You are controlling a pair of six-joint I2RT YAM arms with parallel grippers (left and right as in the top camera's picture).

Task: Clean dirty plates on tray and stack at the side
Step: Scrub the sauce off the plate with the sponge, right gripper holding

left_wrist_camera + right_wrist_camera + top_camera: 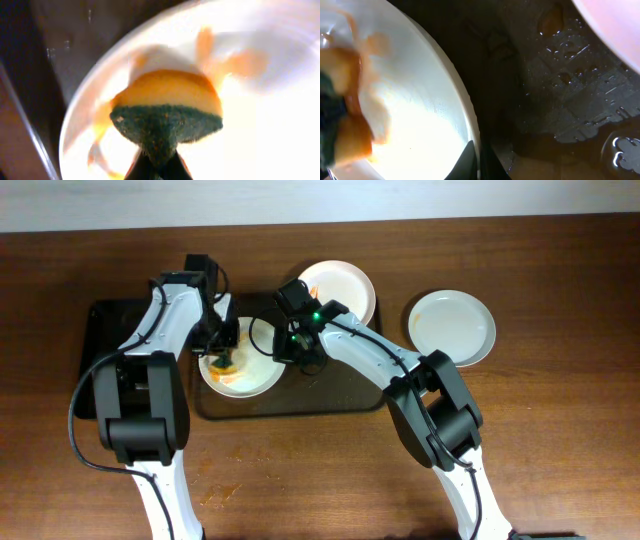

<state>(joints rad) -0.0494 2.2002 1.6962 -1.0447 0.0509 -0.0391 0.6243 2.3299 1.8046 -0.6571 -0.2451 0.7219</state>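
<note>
A dirty white plate (255,372) with orange smears lies on the dark tray (330,395). My left gripper (225,352) is shut on a yellow-and-green sponge (167,107) and presses it onto the plate (260,125). My right gripper (293,352) is shut on this plate's right rim (470,135). A second dirty plate (340,285) sits at the tray's back and shows in the right wrist view (615,30). A clean white plate (453,327) lies on the table to the right of the tray.
A black tray (100,350) lies at the left under my left arm. The dark tray's wet surface (560,90) shows drops and stains. Orange smears (222,495) mark the table near the front.
</note>
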